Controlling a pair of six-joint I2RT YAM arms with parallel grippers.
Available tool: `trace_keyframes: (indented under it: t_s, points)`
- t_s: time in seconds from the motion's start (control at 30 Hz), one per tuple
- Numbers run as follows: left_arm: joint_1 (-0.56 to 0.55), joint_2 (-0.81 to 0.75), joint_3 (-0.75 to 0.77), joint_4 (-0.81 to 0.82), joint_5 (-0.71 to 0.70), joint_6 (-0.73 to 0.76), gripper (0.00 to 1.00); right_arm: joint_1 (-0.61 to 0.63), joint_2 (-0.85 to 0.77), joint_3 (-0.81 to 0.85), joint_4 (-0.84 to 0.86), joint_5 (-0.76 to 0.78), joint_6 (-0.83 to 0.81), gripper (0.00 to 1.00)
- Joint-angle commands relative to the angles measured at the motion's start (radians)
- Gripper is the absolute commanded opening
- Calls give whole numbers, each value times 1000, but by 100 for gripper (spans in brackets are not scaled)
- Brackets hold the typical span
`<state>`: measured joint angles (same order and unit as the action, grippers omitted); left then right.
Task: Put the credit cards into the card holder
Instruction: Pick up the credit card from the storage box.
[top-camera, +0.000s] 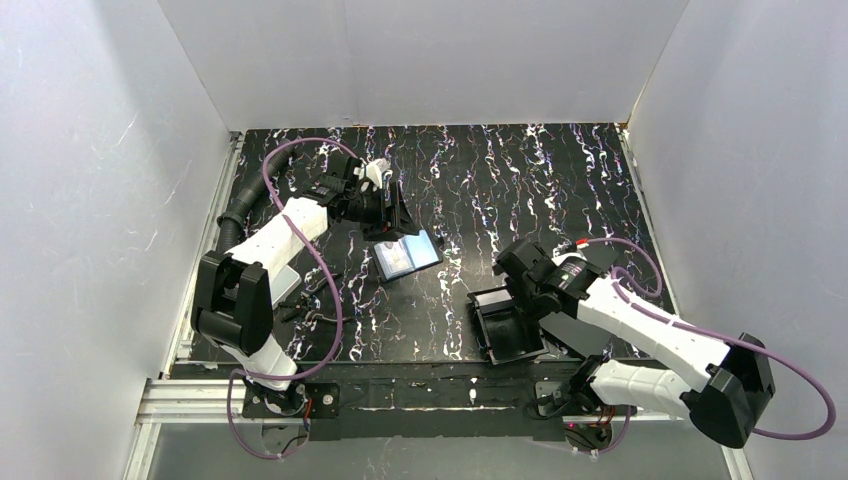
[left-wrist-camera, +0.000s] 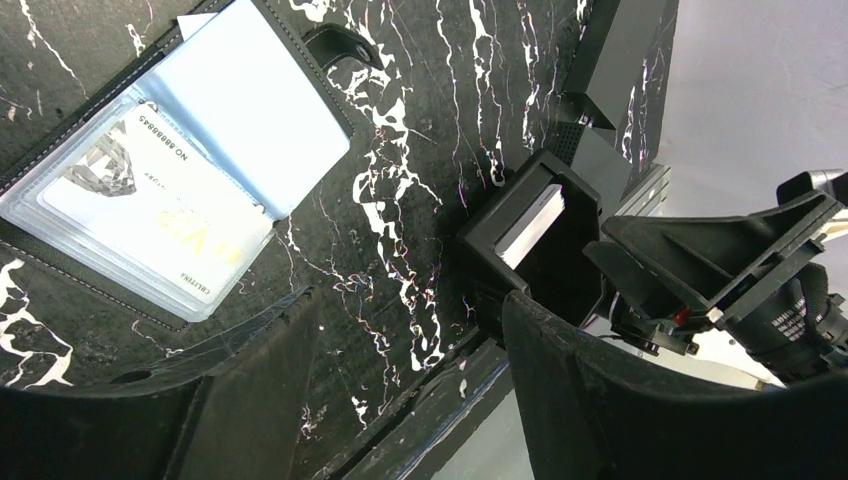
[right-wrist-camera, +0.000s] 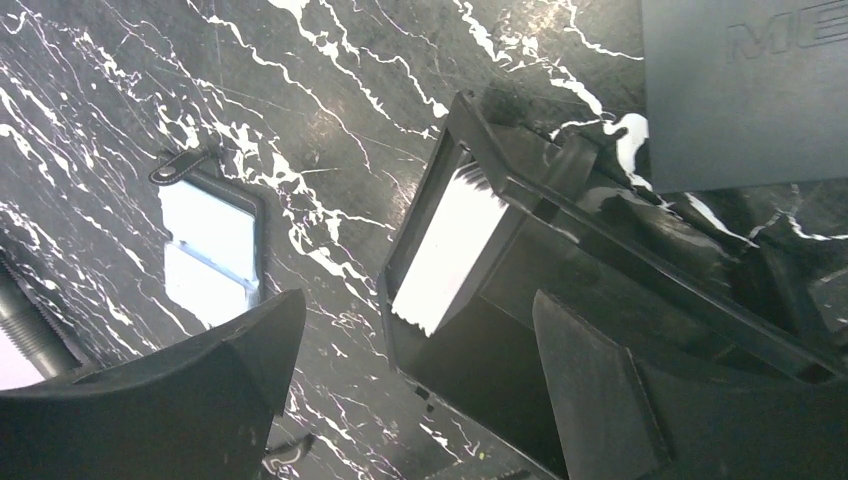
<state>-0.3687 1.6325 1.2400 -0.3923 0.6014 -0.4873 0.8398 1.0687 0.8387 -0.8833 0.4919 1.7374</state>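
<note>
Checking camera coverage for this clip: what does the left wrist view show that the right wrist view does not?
Left wrist only: readable print on the card sleeved in the card holder, and the right arm next to the tray. Right wrist only: a flat black slab with embossed letters. Both: the holder lying open on the marbled table, and white cards stacked against one tray wall.
</note>
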Motion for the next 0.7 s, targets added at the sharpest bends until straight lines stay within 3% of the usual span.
trace_keyframes:
  t_s: [0.0, 0.67]
  points:
    - [-3, -36, -9, -2, 21, 9, 66, 5, 22, -33, 101, 46, 43, 92]
    - [-3, -49, -14, 3, 20, 22, 81, 9, 148, -34, 159, 24, 51, 95]
